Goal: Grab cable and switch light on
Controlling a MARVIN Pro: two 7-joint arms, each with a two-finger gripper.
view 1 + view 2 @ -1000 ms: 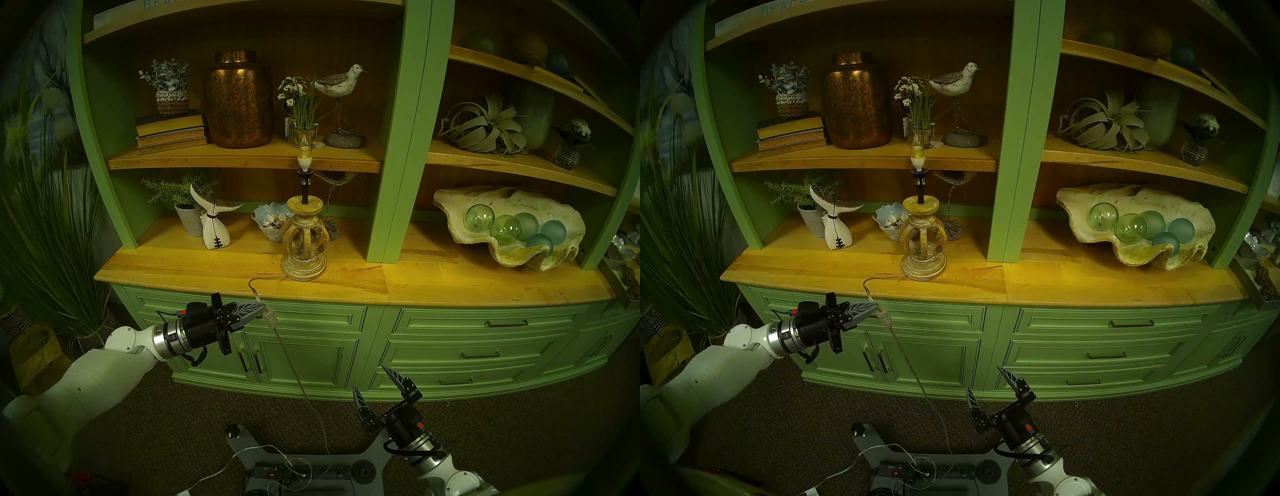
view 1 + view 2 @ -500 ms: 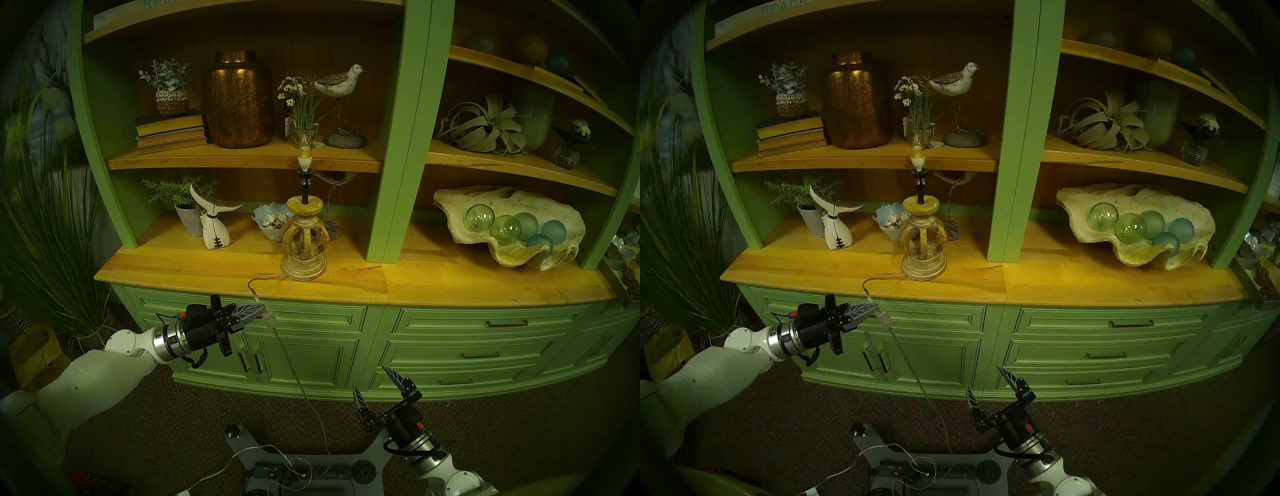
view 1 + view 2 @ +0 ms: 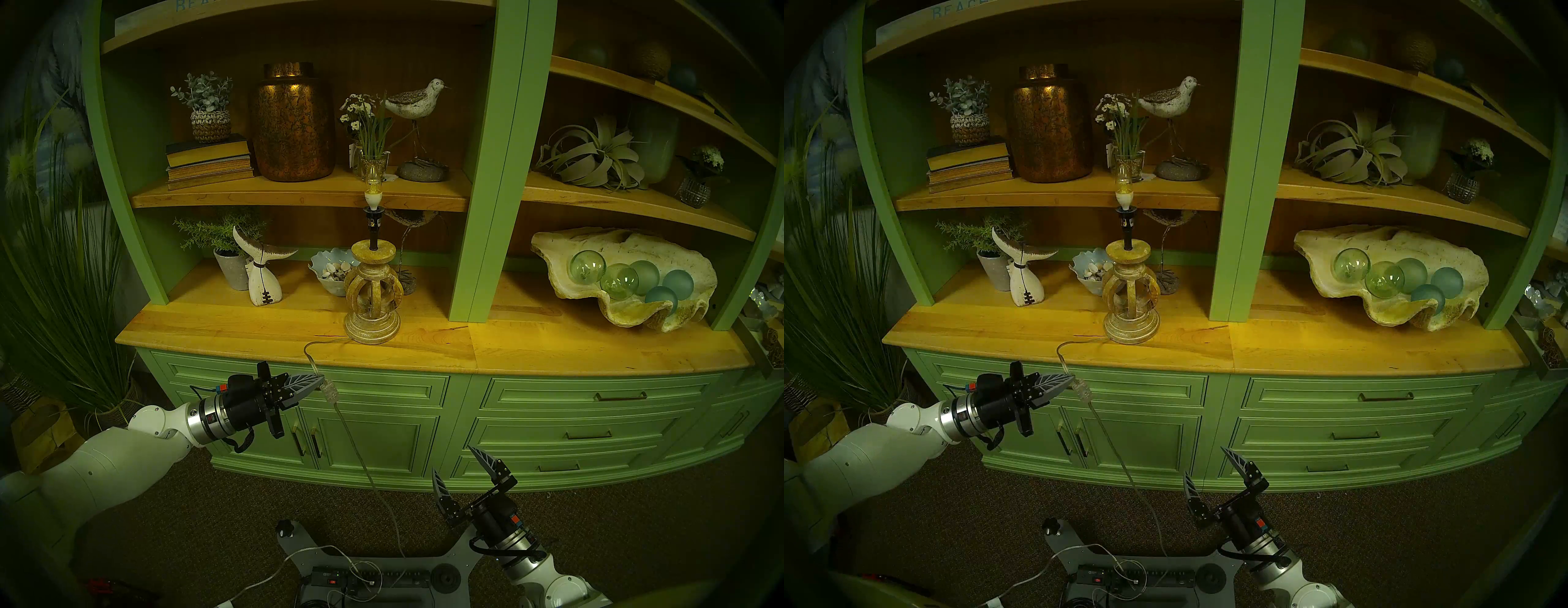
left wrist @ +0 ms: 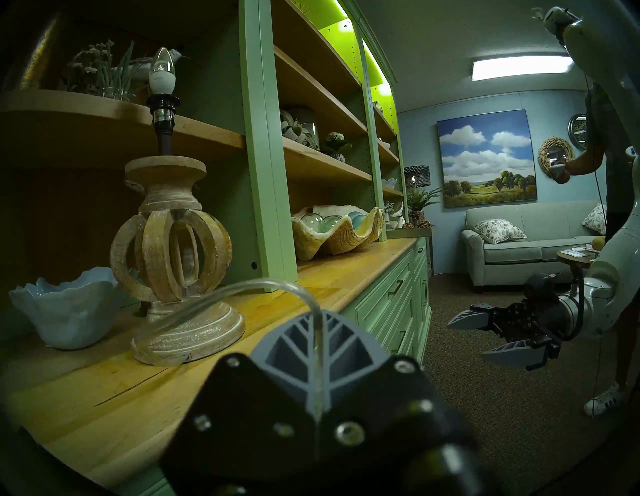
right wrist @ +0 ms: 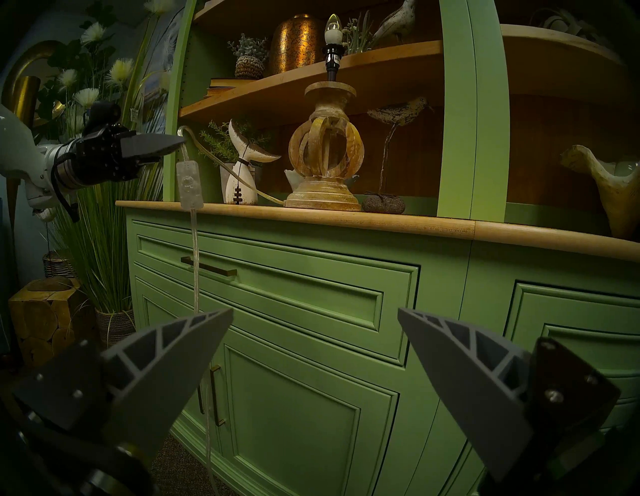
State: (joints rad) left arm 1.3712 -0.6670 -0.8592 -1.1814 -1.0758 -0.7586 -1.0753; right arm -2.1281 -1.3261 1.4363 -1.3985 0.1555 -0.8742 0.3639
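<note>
Left gripper (image 3: 319, 379) jaws clamp the cable (image 3: 355, 446); bring your wide-open right gripper (image 3: 460, 470) up-left onto the switch (image 3: 330, 391), squeeze squarely.

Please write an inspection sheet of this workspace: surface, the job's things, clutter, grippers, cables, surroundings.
Surface: wooden countertop on green cabinets, lamp near its front edge.
Job's things: lamp base upright; bulb looks unlit; clear cable runs off the countertop edge to the floor, its inline switch hanging just below the grip.
Clutter: whale-tail figure, shell bowl, copper jar, giant clam shell.
Grippers: left gripper shut on the cable above the switch; right gripper open, empty, low.
Cables: white cable and power strip on the robot's base.
Surroundings: tall grass plant; sofa.
</note>
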